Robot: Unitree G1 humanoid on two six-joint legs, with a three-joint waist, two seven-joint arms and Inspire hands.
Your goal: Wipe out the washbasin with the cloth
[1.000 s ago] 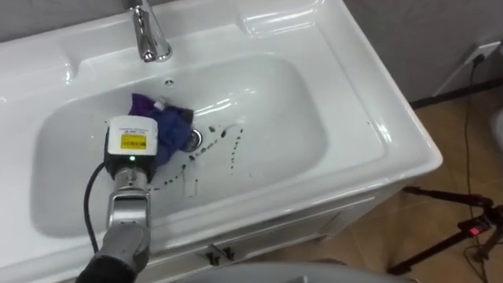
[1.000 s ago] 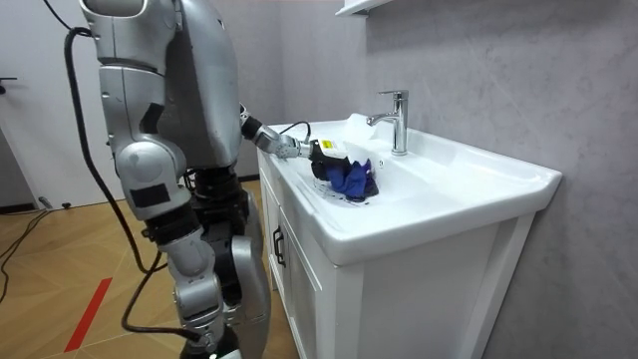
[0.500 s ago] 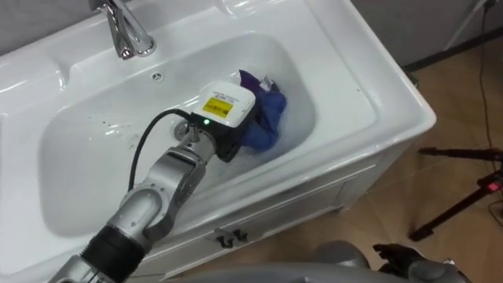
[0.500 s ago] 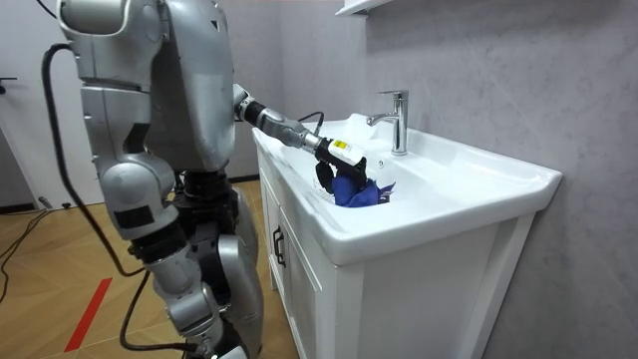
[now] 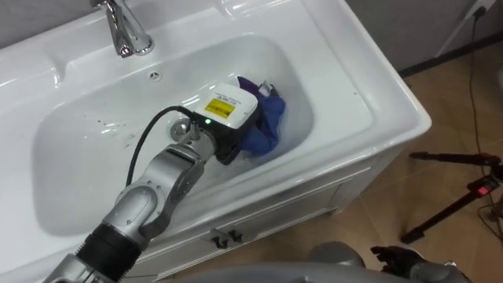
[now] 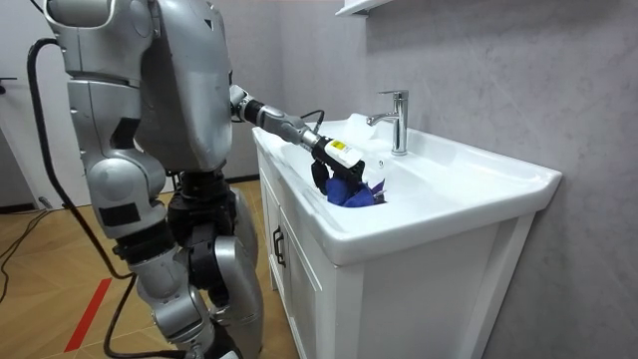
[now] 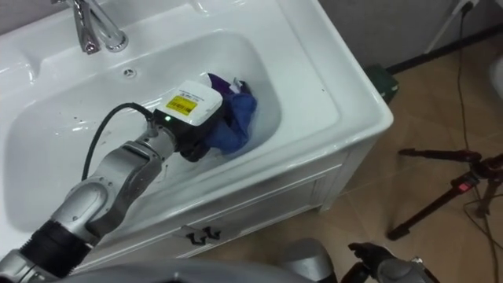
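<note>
A white basin sits on a white cabinet, with a chrome faucet at its back edge. A crumpled blue cloth lies against the right inner slope of the bowl. My left hand, a white module on its back, reaches in from the lower left and presses down on the cloth with its dark fingers curled into it. In the room view I stand at the cabinet's front corner, my left hand over the cloth in front of the faucet. A few dark specks dot the bowl's left side.
The overflow hole sits below the faucet. The cabinet front has dark door handles. A black stand with a red light lies on the wooden floor to the right. A grey wall runs behind the basin.
My left hand swept the cloth from around the drain to the bowl's right side, and the dark smears there are gone. The view shifted too. Little has moved in the last half second.
</note>
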